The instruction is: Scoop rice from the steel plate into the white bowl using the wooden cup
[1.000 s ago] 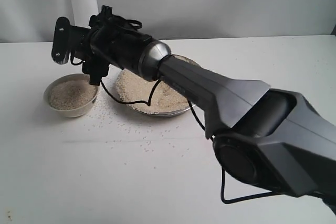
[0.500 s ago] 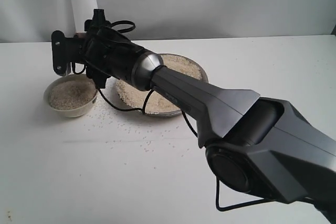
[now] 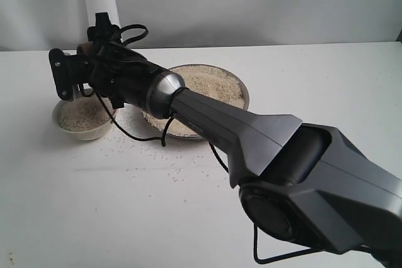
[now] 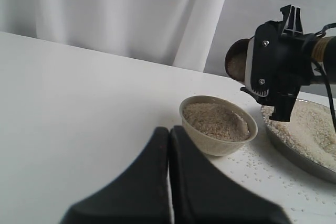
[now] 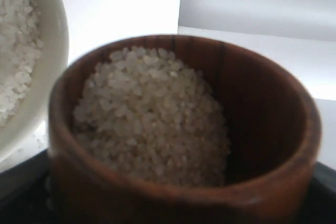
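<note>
the right claw [image 4: 247, 66] grasps the wooden cup [image 5: 262, 124], heaped with rice [image 5: 149, 124], above the white bowl [image 3: 80, 132] at nine o'clock of the steel plate [image 3: 244, 95]; the bowl looks nearly full, this load unpoured, much rice left on the plate.

The left gripper [image 4: 169, 132] has its dark fingers [image 4: 149, 174] pressed together with nothing between them, high over the white table [image 4: 79, 93]. Beyond them stands the white bowl [image 4: 218, 124], filled with rice [image 4: 215, 119]. The right gripper [image 4: 257, 66] holds the wooden cup [image 4: 237, 61] raised near the bowl, mouth tipped toward the camera. The steel plate [image 4: 286, 148] sits beside the bowl, loose grains between them
</note>
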Robot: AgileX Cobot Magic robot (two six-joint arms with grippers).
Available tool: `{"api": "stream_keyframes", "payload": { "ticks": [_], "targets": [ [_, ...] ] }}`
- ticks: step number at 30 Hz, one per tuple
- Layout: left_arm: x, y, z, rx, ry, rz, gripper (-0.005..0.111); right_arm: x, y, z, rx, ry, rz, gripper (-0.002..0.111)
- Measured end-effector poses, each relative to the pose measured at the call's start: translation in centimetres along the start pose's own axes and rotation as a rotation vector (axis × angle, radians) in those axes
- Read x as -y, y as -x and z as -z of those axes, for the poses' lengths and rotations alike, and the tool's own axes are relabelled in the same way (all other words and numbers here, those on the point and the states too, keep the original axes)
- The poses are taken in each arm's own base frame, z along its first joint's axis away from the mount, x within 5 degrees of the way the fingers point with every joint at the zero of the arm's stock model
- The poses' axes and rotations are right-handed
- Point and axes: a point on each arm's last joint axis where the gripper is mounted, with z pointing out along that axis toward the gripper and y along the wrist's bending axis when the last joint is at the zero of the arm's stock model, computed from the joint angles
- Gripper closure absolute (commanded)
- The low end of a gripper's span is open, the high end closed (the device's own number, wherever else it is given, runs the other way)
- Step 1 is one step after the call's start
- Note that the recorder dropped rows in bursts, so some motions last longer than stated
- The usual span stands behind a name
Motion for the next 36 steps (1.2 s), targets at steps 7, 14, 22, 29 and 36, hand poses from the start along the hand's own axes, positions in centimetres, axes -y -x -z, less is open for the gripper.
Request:
{"api": "stream_keyframes", "payload": {
  "ticks": [7,14,22,29,36],
  "targets": [
    [0.0,0.0,0.0,0.000,0.000,0.000,0.107,-1.7,0.7,-0.6,-0.009,0.005,0.064,0.108],
    [0.0,0.0,0.0,0.000,0.000,0.000,0.107,-1.4,0.5,-0.6,-0.029,-0.032,0.129,0.108],
    [0.0,0.0,0.0,0.000,0.000,0.000,0.107,-1.4,0.5,-0.6,-0.031,-0.033,0.212,0.108],
    [0.0,0.0,0.0,0.000,0.000,0.000,0.107,-1.3,0.5,-0.6,-0.033,-0.032,0.295,0.108],
    [0.0,0.0,0.0,0.000,0.000,0.000,0.107,-1.4,1.0,-0.4,-0.030,-0.037,0.372,0.108]
  ]
}}
